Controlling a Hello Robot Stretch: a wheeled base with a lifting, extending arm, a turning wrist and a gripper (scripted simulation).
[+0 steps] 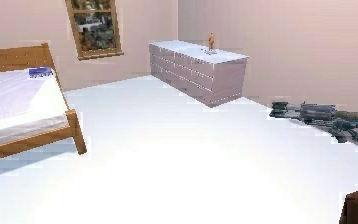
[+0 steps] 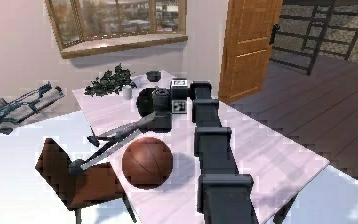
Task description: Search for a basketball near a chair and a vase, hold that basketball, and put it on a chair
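We see the basketball (image 2: 147, 162) on the pink tabletop (image 2: 272, 140), just beside a brown chair (image 2: 75, 180); the gripper (image 2: 99, 140) is near it (whether it holds anything, we cannot tell).

Arm: my dark bar (image 2: 215, 150) rises from the bottom edge, across a pale table (image 2: 277, 150).
Gripper: my gripper (image 2: 99, 140) points left; I cannot tell whether it holds anything.
Basketball: the brown-orange basketball (image 2: 147, 162) lies just left of my arm.
Chair: a brown chair (image 2: 82, 180) stands beside the ball.
Far end: a leafy plant in a vase (image 2: 113, 82).
Backdrop: a wood-framed window (image 2: 117, 25) and a wooden door (image 2: 249, 45).
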